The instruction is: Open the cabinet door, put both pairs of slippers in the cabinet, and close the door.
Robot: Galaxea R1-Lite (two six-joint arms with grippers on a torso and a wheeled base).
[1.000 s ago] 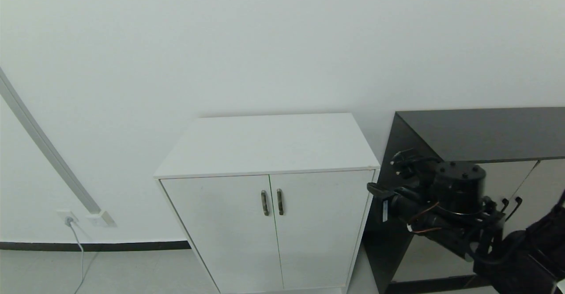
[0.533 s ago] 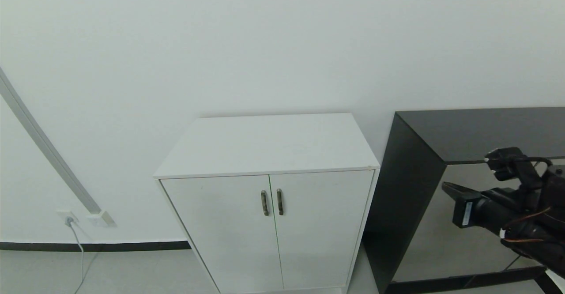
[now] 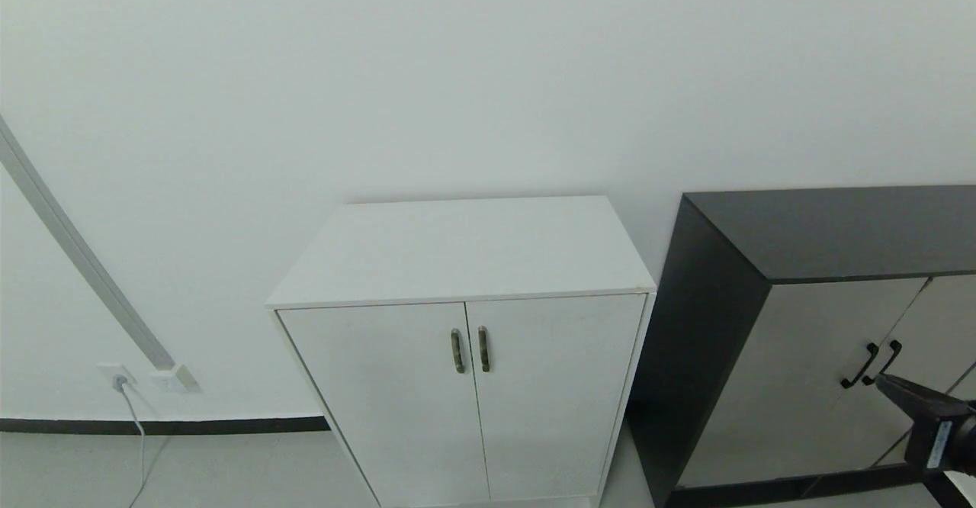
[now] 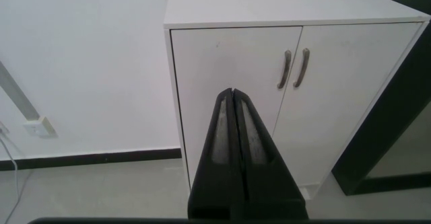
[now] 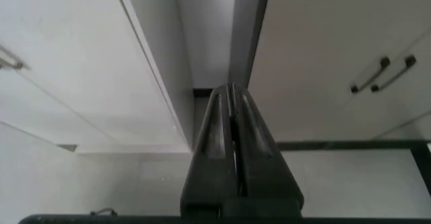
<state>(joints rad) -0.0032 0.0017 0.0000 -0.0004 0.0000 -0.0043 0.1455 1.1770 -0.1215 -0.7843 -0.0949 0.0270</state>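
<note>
The right gripper, its claw pressed flat together, has drawn back from in front of the glossy black cabinet to the head view's lower right edge. Just beside that, the white two-door wooden cabinet stands against the wall with both doors closed, its two grey bar handles together at the middle. The left gripper, claw also closed, faces the white cabinet's front.

Closed white cabinet stands beside black cabinet.

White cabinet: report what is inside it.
The cabinet has both doors shut, with their handles side by side at the middle seam. The doors cover the whole inside, so its contents cannot be seen.
</note>
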